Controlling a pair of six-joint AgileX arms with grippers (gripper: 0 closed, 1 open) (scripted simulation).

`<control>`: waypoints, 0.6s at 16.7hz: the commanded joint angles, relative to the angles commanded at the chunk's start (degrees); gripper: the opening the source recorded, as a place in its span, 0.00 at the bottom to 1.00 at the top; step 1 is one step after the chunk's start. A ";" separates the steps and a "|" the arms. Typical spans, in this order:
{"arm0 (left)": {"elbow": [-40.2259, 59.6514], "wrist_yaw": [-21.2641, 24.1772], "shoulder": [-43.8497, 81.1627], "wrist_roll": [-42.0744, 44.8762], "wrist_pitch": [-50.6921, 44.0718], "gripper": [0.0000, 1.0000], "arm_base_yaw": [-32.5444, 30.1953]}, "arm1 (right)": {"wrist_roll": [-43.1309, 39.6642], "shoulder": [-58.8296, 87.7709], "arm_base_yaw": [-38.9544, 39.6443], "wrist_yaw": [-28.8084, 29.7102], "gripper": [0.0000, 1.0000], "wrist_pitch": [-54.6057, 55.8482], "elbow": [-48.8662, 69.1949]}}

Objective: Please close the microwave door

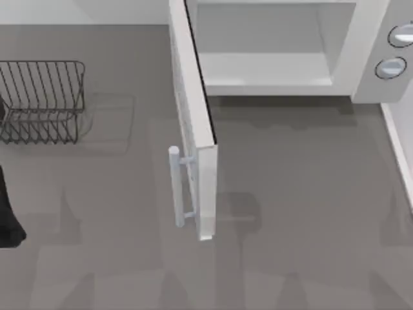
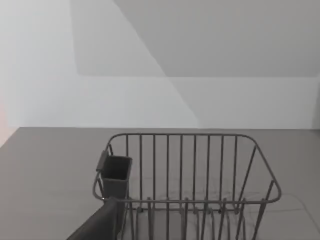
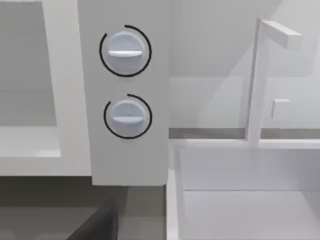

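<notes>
From above, the microwave stood at the table's far edge. Its door hung wide open, long axis running straight out from the cavity's left side, handle facing left toward the wire rack.

The left wrist view faced the rack.

The right wrist view faced the microwave's two knobs. Whether either gripper was apart or together, I cannot tell.

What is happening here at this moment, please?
Nothing is being handled yet. The microwave stands at the back of the table with its door swung wide open, the handle pointing to the table's left. Neither gripper touches the door. The left arm sits at the table's left edge near a wire rack, and the right wrist camera faces the two knobs.
</notes>
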 joint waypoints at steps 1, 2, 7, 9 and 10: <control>0.00 0.00 0.00 0.00 0.00 1.00 0.00 | 0.00 0.00 0.00 0.00 1.00 0.00 0.00; 0.00 0.00 0.00 0.00 0.00 1.00 0.00 | 0.00 0.00 0.00 0.00 1.00 0.00 0.00; 5.86 2.32 8.23 4.41 -6.89 1.00 -2.40 | 0.00 0.00 0.00 0.00 1.00 0.00 0.00; 11.00 3.92 14.84 7.86 -12.39 1.00 -4.07 | 0.00 0.00 0.00 0.00 1.00 0.00 0.00; 14.13 4.81 18.67 9.84 -15.59 1.00 -4.98 | 0.00 0.00 0.00 0.00 1.00 0.00 0.00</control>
